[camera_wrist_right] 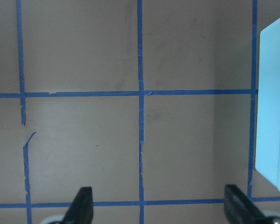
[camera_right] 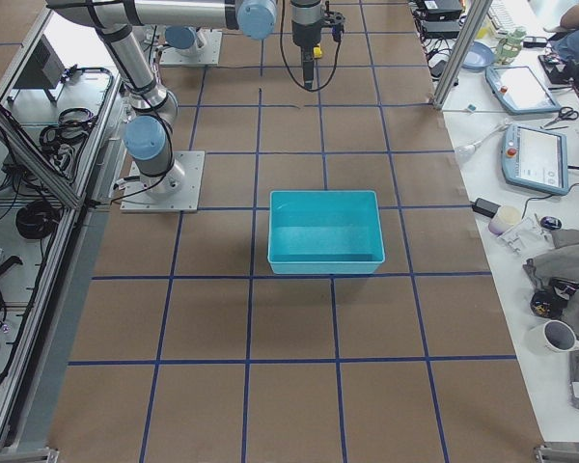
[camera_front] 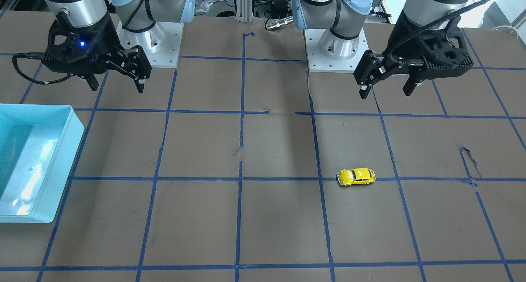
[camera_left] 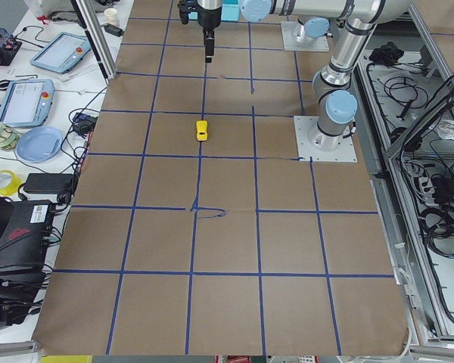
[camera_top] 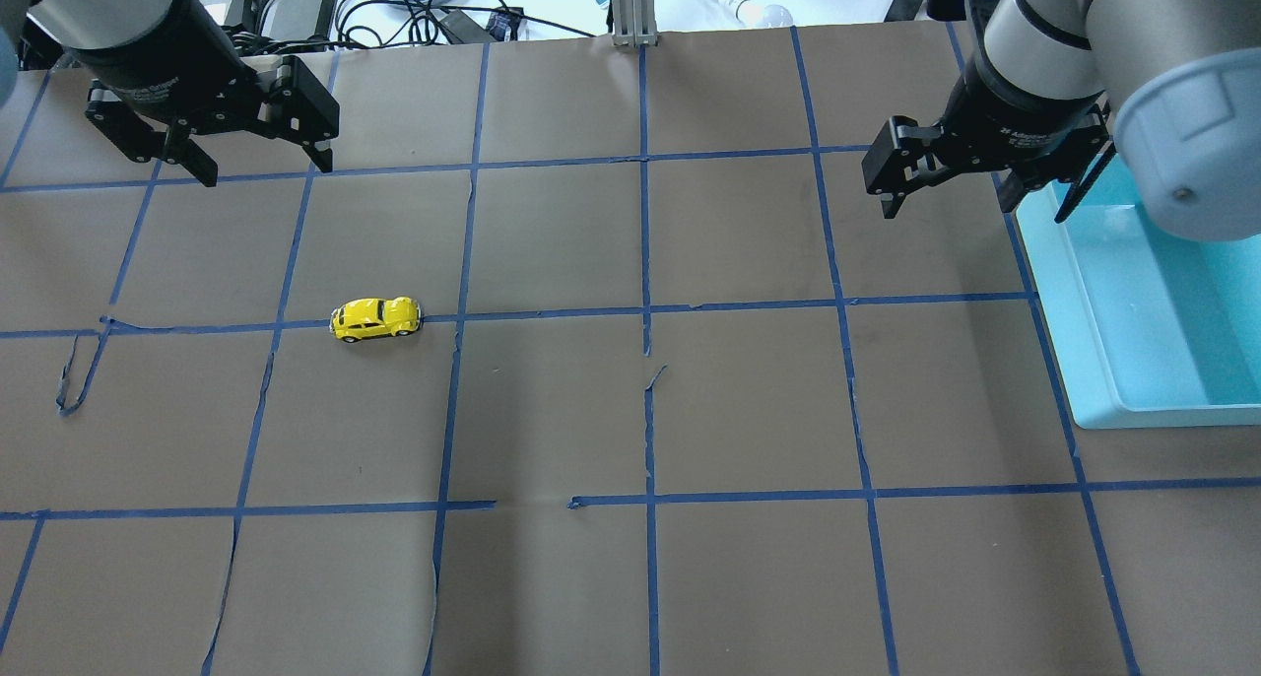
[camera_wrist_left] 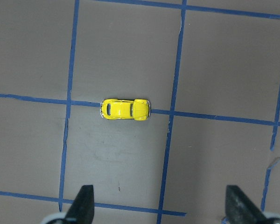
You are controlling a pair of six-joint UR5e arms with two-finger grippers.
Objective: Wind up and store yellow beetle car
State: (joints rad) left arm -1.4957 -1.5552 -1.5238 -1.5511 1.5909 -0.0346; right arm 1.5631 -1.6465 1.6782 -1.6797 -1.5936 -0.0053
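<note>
The yellow beetle car (camera_front: 356, 177) stands on its wheels on a blue tape line of the brown table; it also shows in the overhead view (camera_top: 375, 318), the exterior left view (camera_left: 202, 130) and the left wrist view (camera_wrist_left: 125, 109). My left gripper (camera_top: 264, 169) is open and empty, raised above the table, apart from the car; it shows in the front view (camera_front: 386, 91) and the left wrist view (camera_wrist_left: 161, 205). My right gripper (camera_top: 961, 198) is open and empty beside the bin's corner, also in the front view (camera_front: 117, 86) and the right wrist view (camera_wrist_right: 159, 203).
A light-blue bin (camera_top: 1064, 302) sits on the robot's right side of the table, empty inside; it also shows in the front view (camera_front: 61, 150), the exterior right view (camera_right: 270, 231) and the right wrist view (camera_wrist_right: 270, 107). Blue tape marks a grid of squares on the brown paper.
</note>
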